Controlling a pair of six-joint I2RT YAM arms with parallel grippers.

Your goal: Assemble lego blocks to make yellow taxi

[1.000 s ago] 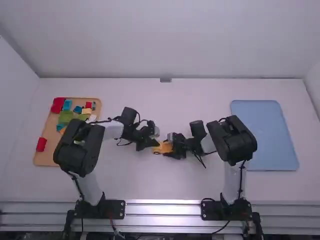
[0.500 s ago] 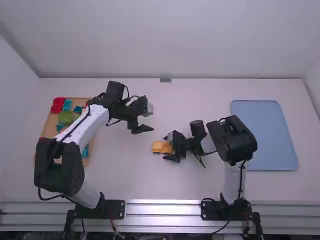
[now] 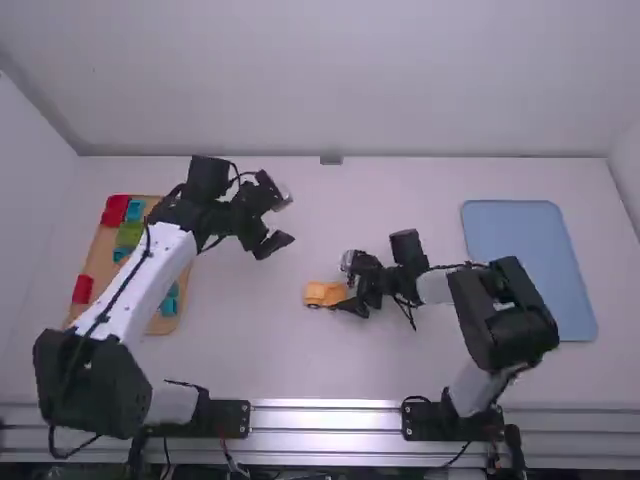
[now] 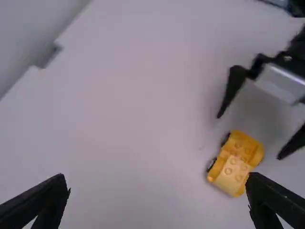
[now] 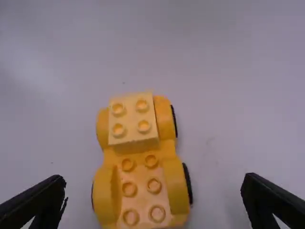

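The yellow car base (image 3: 326, 294) stands on the white table near its middle. A pale yellow block (image 5: 133, 119) sits on one end of the car base (image 5: 141, 191) in the right wrist view, with bare studs at the other end. My right gripper (image 3: 352, 290) is at the car's right side, and its fingers (image 5: 38, 202) stand wide apart around nothing. Up and left of the car, my left gripper (image 3: 276, 247) hangs over the table. In the left wrist view my left gripper (image 4: 159, 191) is open and empty, with the car (image 4: 236, 163) beyond it.
At the left a wooden tray (image 3: 98, 262) holds red, green and blue blocks, partly hidden by the left arm. A blue tray (image 3: 530, 270) lies at the right.
My left gripper has left the car, moving up and to the left. The right gripper has opened and backed off slightly to the right, while the car stays in place.
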